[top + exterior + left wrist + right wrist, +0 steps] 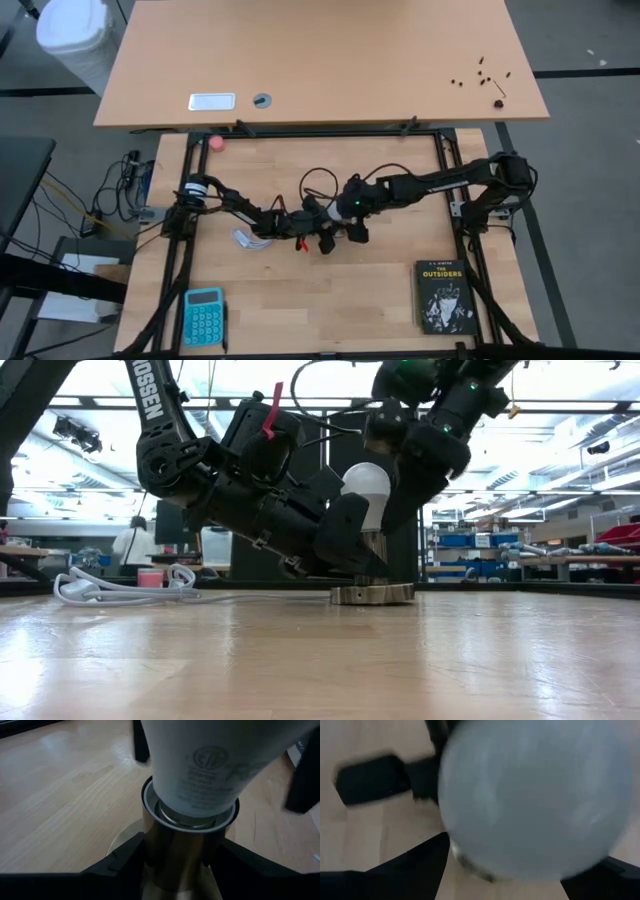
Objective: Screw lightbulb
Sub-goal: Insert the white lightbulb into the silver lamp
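Left gripper clamps the brass socket holding the lightbulb; right gripper spread wide around its globe

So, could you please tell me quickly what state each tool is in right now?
Left tool: closed on the brass socket, holding it steady.
Right tool: open around the lightbulb, not gripping it.
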Robot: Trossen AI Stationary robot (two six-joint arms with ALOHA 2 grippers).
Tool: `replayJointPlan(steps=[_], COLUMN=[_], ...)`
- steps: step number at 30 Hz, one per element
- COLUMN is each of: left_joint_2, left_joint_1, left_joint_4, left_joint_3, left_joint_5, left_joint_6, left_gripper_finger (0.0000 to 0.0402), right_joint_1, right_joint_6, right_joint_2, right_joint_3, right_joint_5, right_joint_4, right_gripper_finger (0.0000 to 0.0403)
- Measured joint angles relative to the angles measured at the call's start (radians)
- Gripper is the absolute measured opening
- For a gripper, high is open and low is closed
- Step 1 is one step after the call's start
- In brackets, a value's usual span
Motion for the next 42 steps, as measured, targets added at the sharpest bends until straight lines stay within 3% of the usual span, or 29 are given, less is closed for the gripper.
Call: replayJointPlan(steps=[6, 11, 20, 42], left_joint_2=[0.0, 0.0, 0.0, 0.0], left_joint_1=[0.0, -0.001, -0.005, -0.005], left_joint_4=[0.0, -0.001, 0.001, -0.001], left_joint_3=[0.0, 0.0, 0.0, 0.0], left_joint_5=[0.0, 0.0, 0.0, -0.001], left_joint_6=[0.024, 0.026, 0.026, 0.026], left_gripper_finger=[0.0207, 0.0207, 0.0207, 0.0207], right_joint_1=[0.009, -0.005, 0.009, 0.008], right_joint_6=[-0.015, -0.015, -0.015, -0.015], right_joint_2=[-0.01, -0.016, -0.039, -0.039], right_joint_3=[-0.003, -0.111, -0.265, -0.282], right_joint_5=[0.012, -0.052, -0.033, 0.009], right_joint_4=[0.077, 0.303, 0.613, 0.548], right_gripper_finger=[0.0333, 0.0317, 0.0294, 0.0292])
